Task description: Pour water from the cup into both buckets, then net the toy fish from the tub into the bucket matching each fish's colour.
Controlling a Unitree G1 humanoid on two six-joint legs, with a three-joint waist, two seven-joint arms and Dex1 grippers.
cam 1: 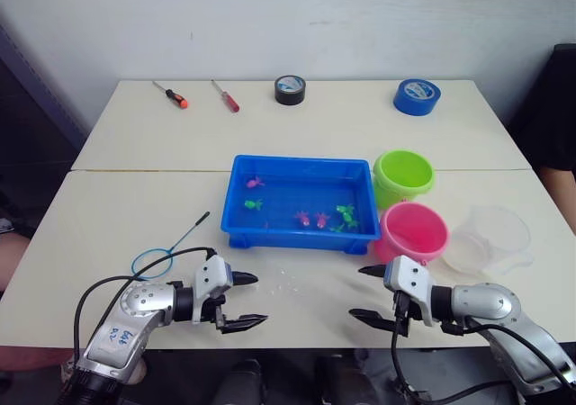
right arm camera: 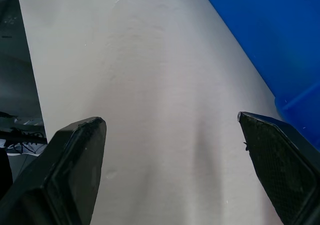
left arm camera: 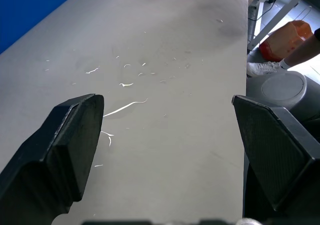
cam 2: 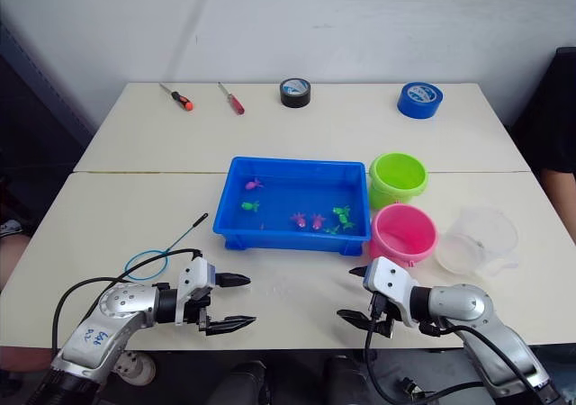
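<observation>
The blue tub (cam 1: 236, 166) sits mid-table with water and several pink and green toy fish (cam 1: 303, 217) in it. To its right stand the lime green bucket (cam 1: 403, 176) and, nearer me, the pink bucket (cam 1: 414, 231). The clear cup (cam 1: 490, 240) rests right of the pink bucket. A small net with a blue hoop (cam 1: 151, 262) lies left of the tub. My left gripper (cam 1: 249, 299) hovers open near the front edge, just right of the net. My right gripper (cam 1: 368, 292) is open in front of the pink bucket. Both hold nothing.
At the table's far edge lie two red-handled screwdrivers (cam 1: 175, 96), a black tape roll (cam 1: 290, 89) and a blue tape roll (cam 1: 417, 96). A seam (cam 1: 144, 170) joins the two tabletops behind the tub. Water drops speckle the surface (left arm camera: 125, 85) between my grippers.
</observation>
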